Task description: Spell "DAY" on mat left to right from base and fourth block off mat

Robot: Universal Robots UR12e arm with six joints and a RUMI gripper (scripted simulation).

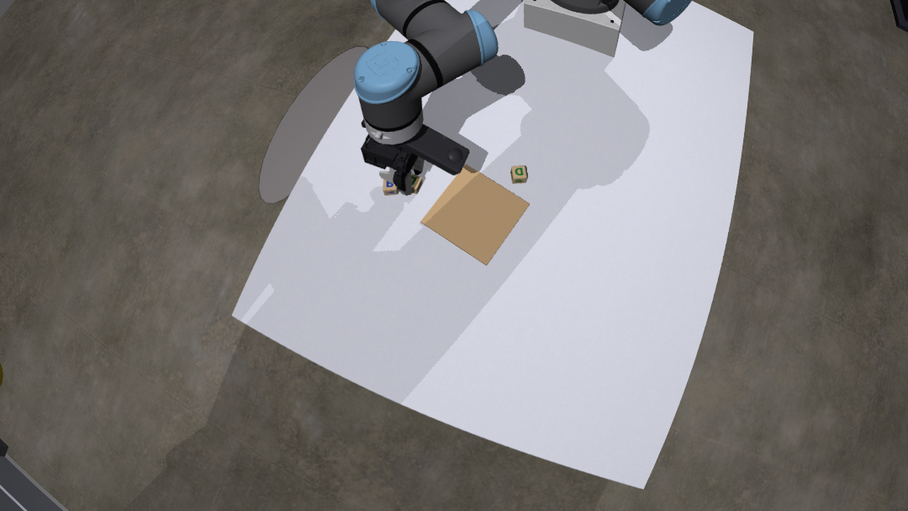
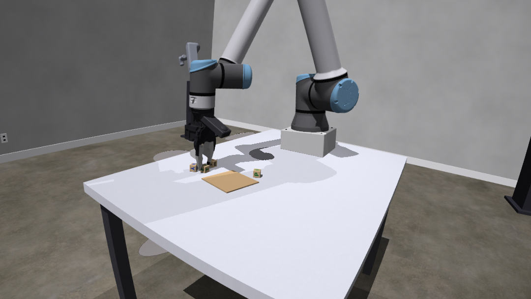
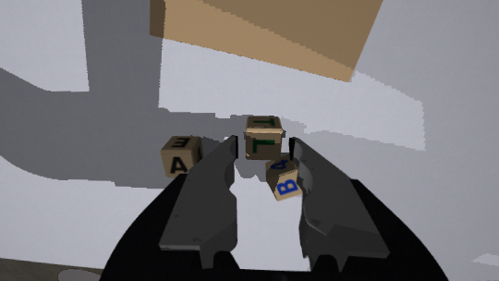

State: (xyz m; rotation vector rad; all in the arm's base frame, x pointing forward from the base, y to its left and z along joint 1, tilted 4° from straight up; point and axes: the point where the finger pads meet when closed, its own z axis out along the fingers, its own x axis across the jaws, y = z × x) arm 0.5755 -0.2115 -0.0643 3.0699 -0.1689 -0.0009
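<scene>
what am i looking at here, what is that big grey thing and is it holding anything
It is a robot arm bolted to a white table, ending in a two-finger gripper. One picture looks down from above, one from the side, and one from a camera at the gripper. On the table lie a tan mat and four lettered wooden blocks, none on the mat: the D block lies apart and three lie by the gripper. The fingers straddle the middle block with small gaps, so it holds nothing.
</scene>
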